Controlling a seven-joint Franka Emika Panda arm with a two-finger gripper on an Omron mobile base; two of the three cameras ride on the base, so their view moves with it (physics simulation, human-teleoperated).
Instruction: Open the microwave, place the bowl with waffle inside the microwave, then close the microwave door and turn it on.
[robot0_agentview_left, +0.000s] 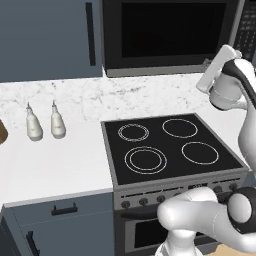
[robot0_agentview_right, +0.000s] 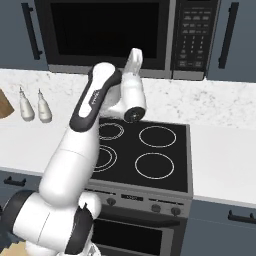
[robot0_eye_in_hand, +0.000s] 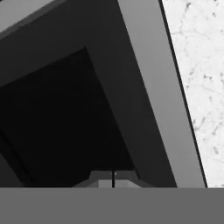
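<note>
The microwave (robot0_agentview_left: 170, 69) is built in above the stove, its keypad strip (robot0_agentview_right: 194, 31) on the right. The microwave door (robot0_agentview_right: 105, 32), black glass in a silver-grey border, is closed. My gripper (robot0_agentview_right: 135, 51) points up at the door's lower right part, close to the seam with the keypad, and also appears as gripper (robot0_agentview_left: 229, 49). In the hand view the fingertips (robot0_eye_in_hand: 107, 178) meet with nothing between them, right in front of the door (robot0_eye_in_hand: 65, 109) and its grey border. A brown object (robot0_agentview_left: 2, 131) on the counter is cut off by the left edge; I cannot tell whether it is the bowl.
A black cooktop (robot0_agentview_left: 170, 145) with several burner rings lies below my arm. Two white bottles (robot0_agentview_left: 34, 125) (robot0_agentview_left: 57, 122) stand on the white counter to its left. A blue-grey cabinet door (robot0_agentview_left: 50, 35) with a black handle hangs left of the microwave. Marble wall (robot0_eye_in_hand: 197, 65) runs behind.
</note>
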